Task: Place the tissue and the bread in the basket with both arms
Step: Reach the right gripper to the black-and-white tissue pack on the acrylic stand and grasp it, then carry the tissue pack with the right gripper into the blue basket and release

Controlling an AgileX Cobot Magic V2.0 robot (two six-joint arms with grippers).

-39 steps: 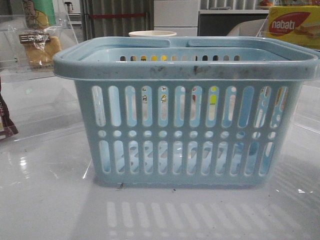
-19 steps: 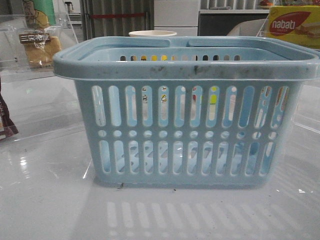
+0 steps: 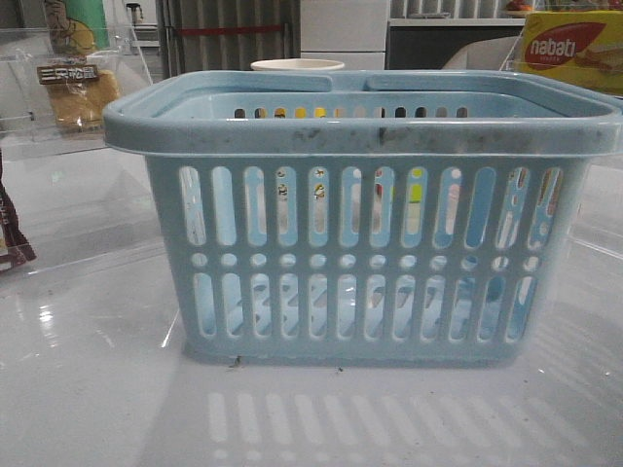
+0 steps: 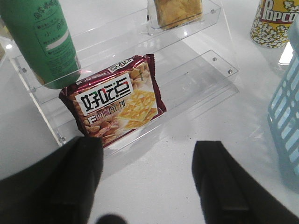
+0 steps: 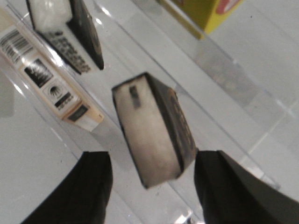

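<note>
The light-blue slotted basket (image 3: 360, 243) fills the middle of the front view; its wall also shows in the left wrist view (image 4: 286, 121). The bread (image 3: 83, 92) in its clear bag sits on a clear acrylic shelf at the far left, also seen in the left wrist view (image 4: 179, 11). My left gripper (image 4: 148, 154) is open over bare table in front of that shelf, well short of the bread. A white tissue pack (image 5: 147, 133) with a dark side stands on another acrylic shelf. My right gripper (image 5: 154, 163) is open, and the pack's near end sits between its fingers.
On the left shelf (image 4: 205, 79) are a red cracker packet (image 4: 114, 100) and a green bottle (image 4: 42, 39); a popcorn cup (image 4: 271, 23) stands beyond. A second tissue pack (image 5: 65, 28), a barcoded box (image 5: 51, 84) and the yellow nabati box (image 3: 572, 49) share the right shelf.
</note>
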